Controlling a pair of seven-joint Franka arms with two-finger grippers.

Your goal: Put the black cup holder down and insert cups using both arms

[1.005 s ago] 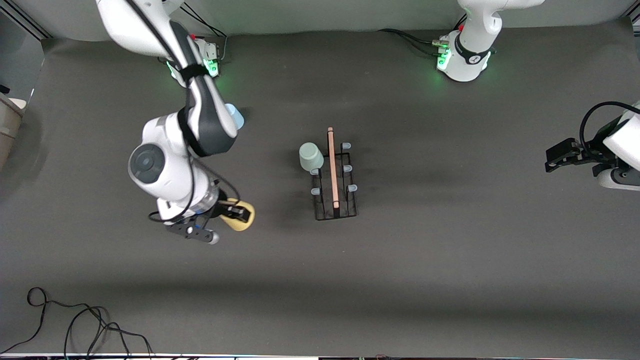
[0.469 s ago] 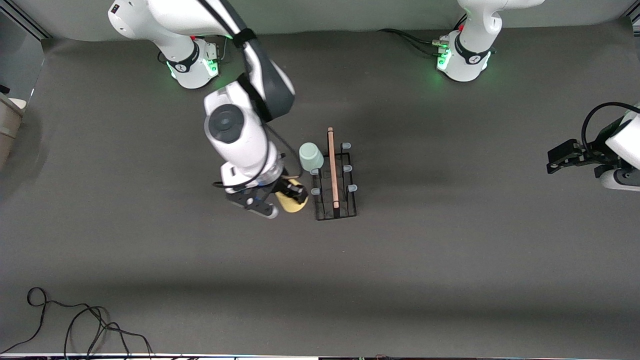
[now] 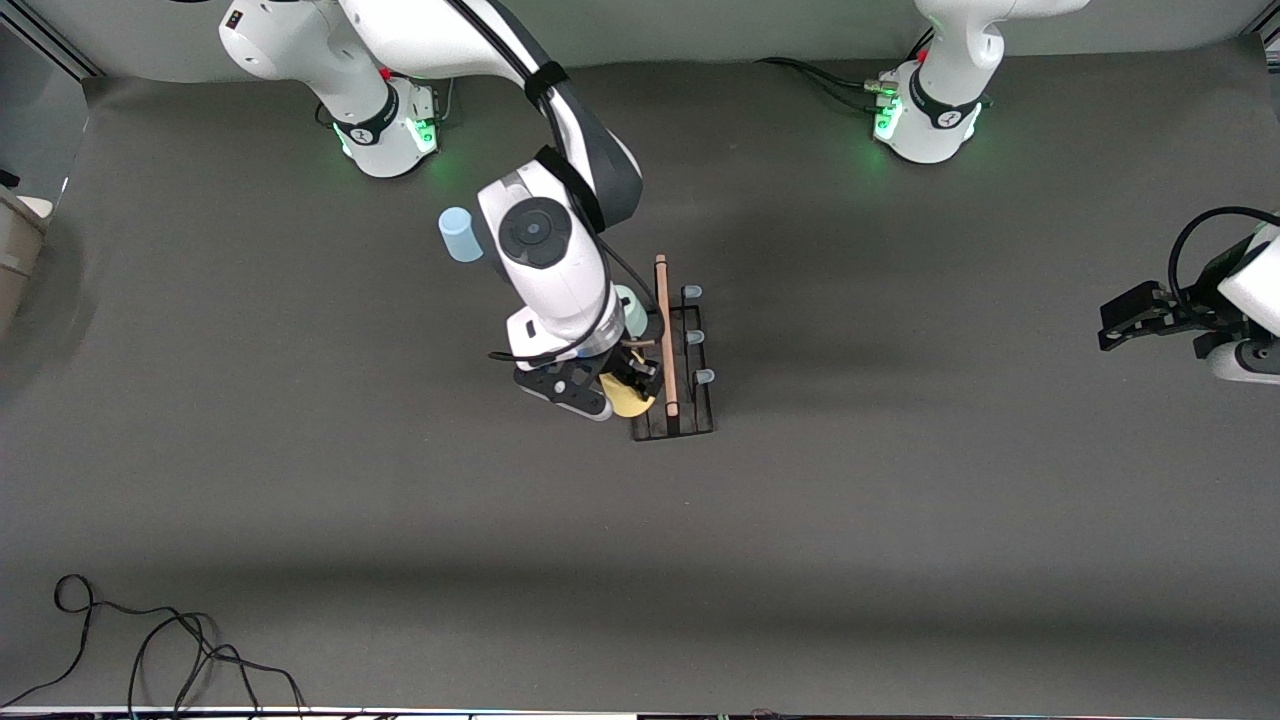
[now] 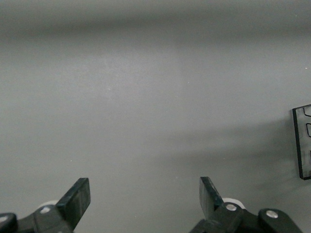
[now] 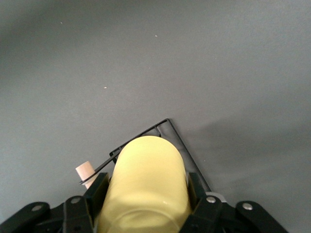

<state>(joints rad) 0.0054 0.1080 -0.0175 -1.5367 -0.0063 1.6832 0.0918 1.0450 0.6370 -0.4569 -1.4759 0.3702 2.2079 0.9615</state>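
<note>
Yellow cup (image 3: 630,402) carried over black cup holder (image 3: 672,345) on dark grey table (image 3: 900,520).

Across front view: loose cables (image 3: 150,650), blue cup (image 3: 460,234) standing, right gripper (image 3: 630,388) clamping yellow cup beside green cup (image 3: 632,308) on prong, left gripper (image 4: 144,199) waiting spread wide at left arm's end.

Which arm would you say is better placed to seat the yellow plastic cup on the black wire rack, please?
The right: the right gripper already grips the yellow plastic cup over the black wire rack. The left gripper waits open at the table's end.
</note>
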